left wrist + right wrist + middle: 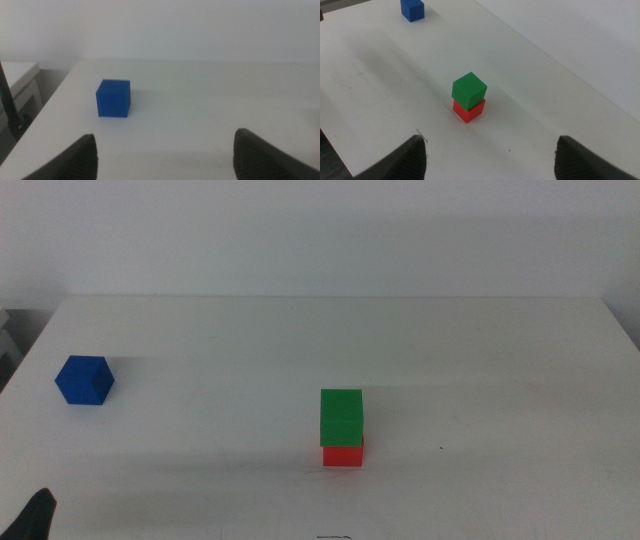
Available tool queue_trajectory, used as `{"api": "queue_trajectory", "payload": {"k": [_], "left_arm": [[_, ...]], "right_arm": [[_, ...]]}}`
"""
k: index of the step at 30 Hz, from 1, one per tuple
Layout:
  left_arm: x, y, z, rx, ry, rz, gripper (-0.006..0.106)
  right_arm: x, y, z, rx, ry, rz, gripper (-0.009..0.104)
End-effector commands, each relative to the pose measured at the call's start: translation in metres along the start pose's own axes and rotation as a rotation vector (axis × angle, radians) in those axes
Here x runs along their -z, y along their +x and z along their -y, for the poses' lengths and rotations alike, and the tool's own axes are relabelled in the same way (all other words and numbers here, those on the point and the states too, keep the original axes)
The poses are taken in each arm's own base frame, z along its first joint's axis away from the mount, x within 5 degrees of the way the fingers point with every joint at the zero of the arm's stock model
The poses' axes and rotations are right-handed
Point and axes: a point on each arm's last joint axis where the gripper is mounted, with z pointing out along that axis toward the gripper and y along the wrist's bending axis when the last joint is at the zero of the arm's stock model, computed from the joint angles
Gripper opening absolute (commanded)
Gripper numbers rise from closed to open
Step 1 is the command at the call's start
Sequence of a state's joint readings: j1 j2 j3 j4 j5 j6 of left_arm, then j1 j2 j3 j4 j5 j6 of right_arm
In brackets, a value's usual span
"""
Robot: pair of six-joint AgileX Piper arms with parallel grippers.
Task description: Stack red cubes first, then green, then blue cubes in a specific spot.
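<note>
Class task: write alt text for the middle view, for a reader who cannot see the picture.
A green cube sits stacked on a red cube near the middle of a white table. A blue cube stands alone at the table's left side, far from the stack. Only a dark tip of the left gripper shows at the bottom left corner.

The middle view looks down over the table (480, 360), the left wrist view sits low near the blue cube (113, 98), and the right wrist view looks from higher past the stack (469, 96) to that cube.
</note>
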State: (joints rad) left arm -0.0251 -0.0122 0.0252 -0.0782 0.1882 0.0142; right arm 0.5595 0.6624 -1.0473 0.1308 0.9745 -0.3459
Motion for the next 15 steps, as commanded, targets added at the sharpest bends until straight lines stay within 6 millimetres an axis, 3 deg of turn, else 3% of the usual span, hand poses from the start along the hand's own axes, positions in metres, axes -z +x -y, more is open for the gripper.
{"api": "queue_trajectory", "payload": {"k": [1,5,9,15], "left_arm": [[0.002,-0.031,0.002,0.003,0.002,0.082,0.092],[-0.01,-0.09,0.006,-0.025,-0.003,-0.106,0.092],[-0.035,-0.143,0.006,-0.086,-0.035,-0.39,0.092],[-0.085,-0.172,0.005,-0.102,-0.058,-0.813,0.092]], "right_arm": [[0.004,-0.011,0.003,0.009,0.032,0.087,0.066],[0.004,-0.011,0.003,0.009,0.032,0.087,0.066],[0.004,-0.011,0.003,0.009,0.032,0.087,0.066],[0.004,-0.011,0.003,0.009,0.031,0.087,0.066]]}}
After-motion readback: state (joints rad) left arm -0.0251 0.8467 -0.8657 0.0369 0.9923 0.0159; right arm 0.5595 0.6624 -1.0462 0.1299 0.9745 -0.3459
